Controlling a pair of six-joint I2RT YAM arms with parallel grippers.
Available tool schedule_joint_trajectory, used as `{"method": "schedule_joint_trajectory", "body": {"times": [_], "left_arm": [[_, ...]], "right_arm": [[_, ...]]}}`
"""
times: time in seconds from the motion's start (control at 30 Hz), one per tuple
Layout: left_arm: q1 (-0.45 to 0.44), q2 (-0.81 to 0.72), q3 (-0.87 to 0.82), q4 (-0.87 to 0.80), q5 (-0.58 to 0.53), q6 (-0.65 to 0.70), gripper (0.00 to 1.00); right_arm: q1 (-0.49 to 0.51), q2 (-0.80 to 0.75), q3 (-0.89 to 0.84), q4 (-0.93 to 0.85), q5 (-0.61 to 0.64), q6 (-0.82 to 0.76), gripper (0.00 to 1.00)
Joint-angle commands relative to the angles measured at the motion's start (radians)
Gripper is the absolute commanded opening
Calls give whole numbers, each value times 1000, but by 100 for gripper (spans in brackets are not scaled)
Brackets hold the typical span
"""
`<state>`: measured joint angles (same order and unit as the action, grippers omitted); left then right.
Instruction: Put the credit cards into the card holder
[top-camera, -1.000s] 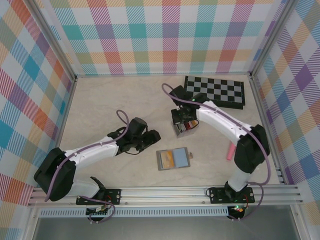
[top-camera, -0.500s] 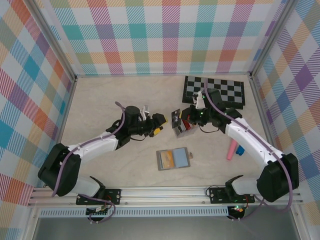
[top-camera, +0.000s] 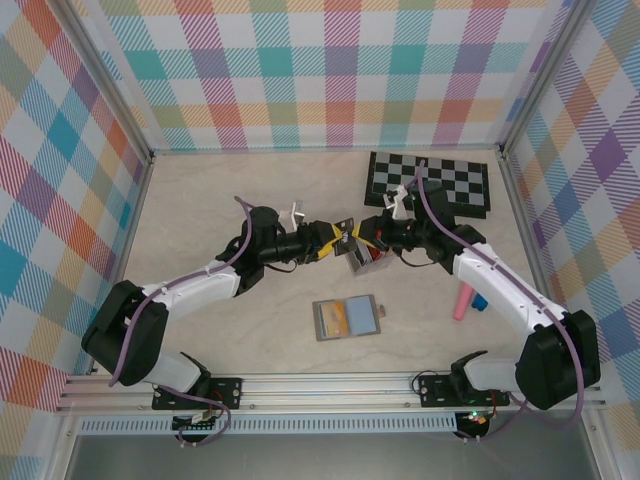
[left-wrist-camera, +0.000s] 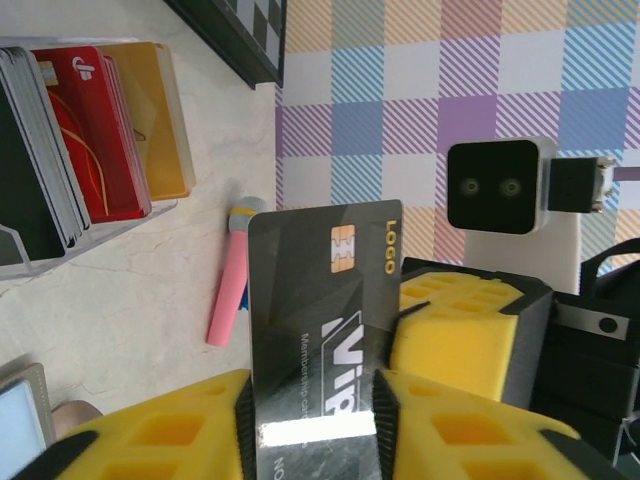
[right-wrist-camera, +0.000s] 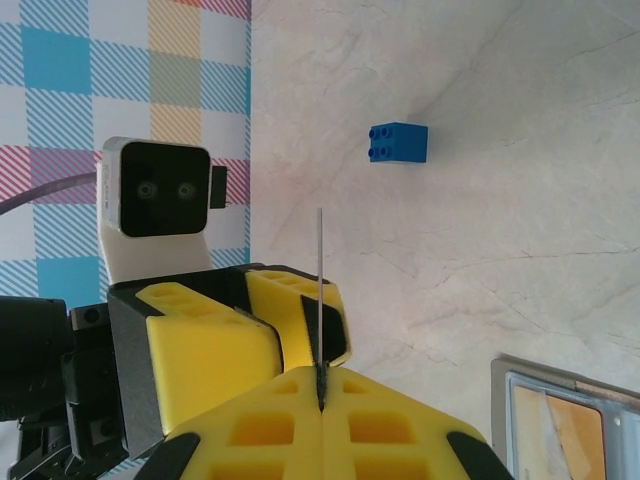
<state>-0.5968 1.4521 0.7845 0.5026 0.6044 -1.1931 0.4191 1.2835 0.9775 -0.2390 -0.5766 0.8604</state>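
The black card (left-wrist-camera: 320, 300) hangs in mid-air between the two arms, just beside the clear rack (left-wrist-camera: 90, 150) — its long axis runs across the line from one claw to the other. The right claw (right-wrist-camera: 320, 385) is clamped on its faces. The left claw (left-wrist-camera: 312, 400) straddles its long edges — whether it already pinches, I cannot tell. The grey card holder (top-camera: 347, 317) lies flat nearer the bases, well apart from the card.

Right claw (right-wrist-camera: 322, 375) pinched shut on black card (left-wrist-camera: 320, 290), left claw (left-wrist-camera: 312, 385) seemingly astride it, tip to tip.
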Motion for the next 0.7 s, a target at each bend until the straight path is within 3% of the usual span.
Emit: {"method": "schedule_joint_trajectory", "body": {"times": [0.0, 0.2, 0.3, 0.5, 0.67], "left_arm": [[6, -15, 17, 43, 3, -5, 29], [6, -17, 6, 43, 0, -5, 7], [6, -28, -10, 27, -14, 1, 0], [-43, -106, -83, -159, -137, 67, 0], [-167, -148, -165, -252, -287, 73, 0]], "right_arm": [[-9, -9, -10, 33, -34, 12, 4], [-12, 0, -8, 10, -36, -7, 5], [-13, -5, -7, -58, 8, -39, 11], [12, -25, -67, -253, 175, -142, 28], [83, 26, -160, -287, 212, -155, 30]]}}
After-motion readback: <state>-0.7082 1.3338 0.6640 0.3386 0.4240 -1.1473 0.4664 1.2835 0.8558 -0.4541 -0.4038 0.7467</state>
